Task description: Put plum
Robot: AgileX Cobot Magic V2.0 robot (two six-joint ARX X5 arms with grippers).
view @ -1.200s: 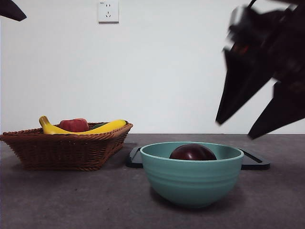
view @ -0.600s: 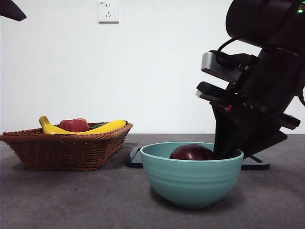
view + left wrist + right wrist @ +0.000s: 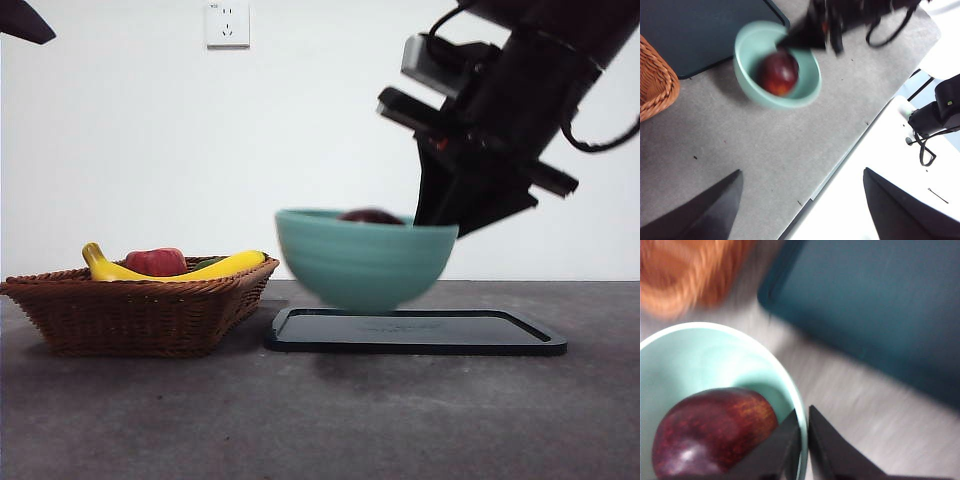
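The plum (image 3: 370,215) is dark maroon and lies inside a teal bowl (image 3: 360,262). The bowl hangs in the air above a dark tray (image 3: 415,330). My right gripper (image 3: 432,215) is shut on the bowl's right rim, one jaw inside and one outside. The right wrist view shows the plum (image 3: 715,435) low in the bowl (image 3: 700,360), with the right gripper (image 3: 804,412) pinching the rim. From the left wrist view the plum (image 3: 779,73) and bowl (image 3: 752,42) lie far off. My left gripper (image 3: 801,171) is open and holds nothing.
A wicker basket (image 3: 135,310) at the left holds yellow bananas (image 3: 225,265) and a red fruit (image 3: 155,262). The tray lies just right of the basket. A wall socket (image 3: 227,22) is high on the white wall. The left arm's tip (image 3: 20,20) shows at the top left corner.
The right gripper came down to the bowl's rim, shut on it, and has lifted the bowl with the plum up and to the left, over the tray.
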